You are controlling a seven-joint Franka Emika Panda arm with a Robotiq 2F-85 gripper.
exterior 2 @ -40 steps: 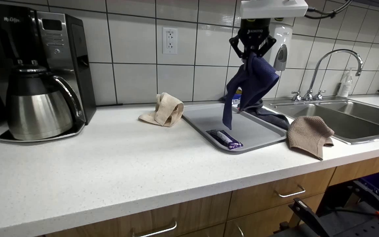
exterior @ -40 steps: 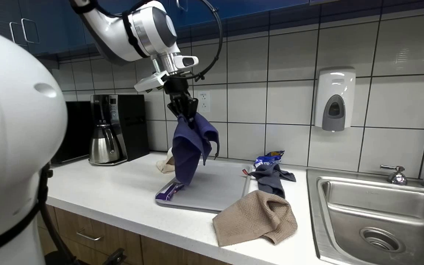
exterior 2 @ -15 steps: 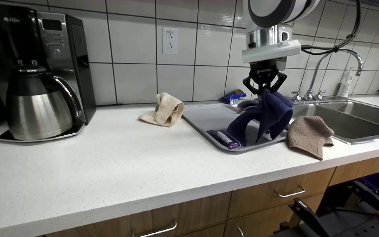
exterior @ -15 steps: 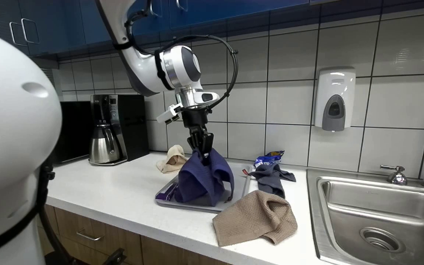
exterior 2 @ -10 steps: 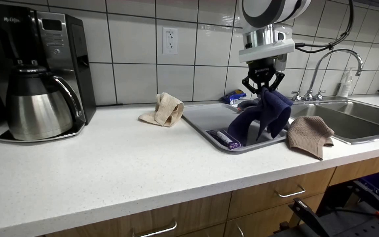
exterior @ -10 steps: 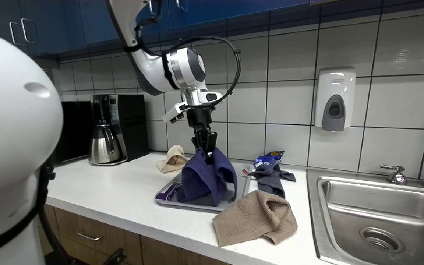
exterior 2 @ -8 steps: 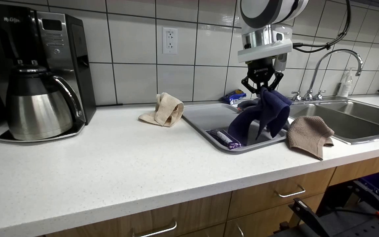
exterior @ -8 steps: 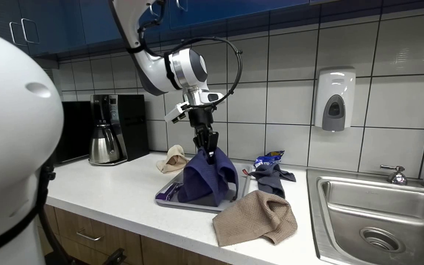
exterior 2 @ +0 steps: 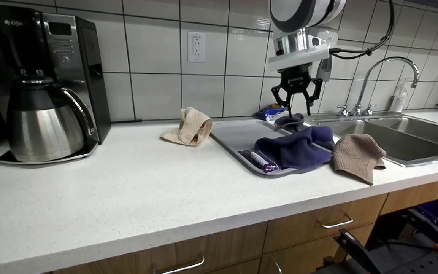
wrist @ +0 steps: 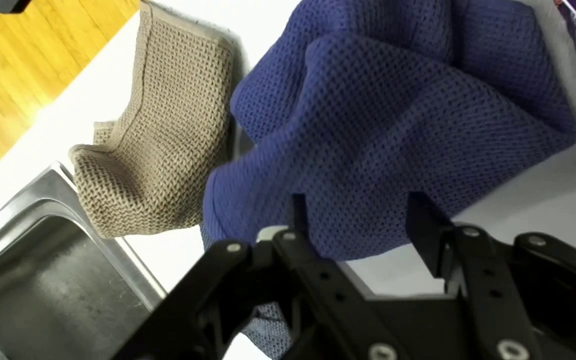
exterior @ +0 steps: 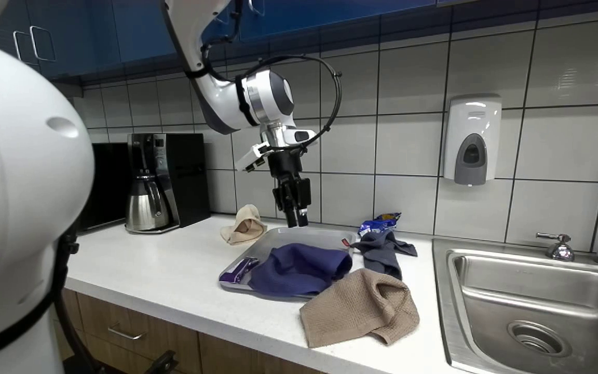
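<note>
My gripper [exterior: 297, 225] stands open above the tray, its fingers [wrist: 425, 230] apart with nothing between them. Below it, a purple-blue waffle towel [exterior: 301, 270] lies crumpled on the grey tray [exterior 2: 238, 133]; in an exterior view the fingertips [exterior 2: 290, 112] hang clear of the cloth. In the wrist view the towel [wrist: 368, 125] fills the middle, under and beyond the jaws. A purple-wrapped bar [exterior 2: 259, 160] rests at the tray's corner, against the towel. Beside the tray's near corner is a brown towel [exterior: 361, 306], close to the purple one.
A dark grey cloth [exterior: 382, 253] and a blue packet [exterior: 379, 224] lie between tray and sink [exterior: 447, 311]. By the tray's far left corner is a beige cloth [exterior 2: 188, 129]. A coffee maker [exterior 2: 86, 72] stands on the counter, and a soap dispenser [exterior: 473, 140] hangs on the wall.
The gripper came down over the tray carrying the purple towel. Since half a second ago its jaws have parted, and the towel has dropped and slumped onto the tray.
</note>
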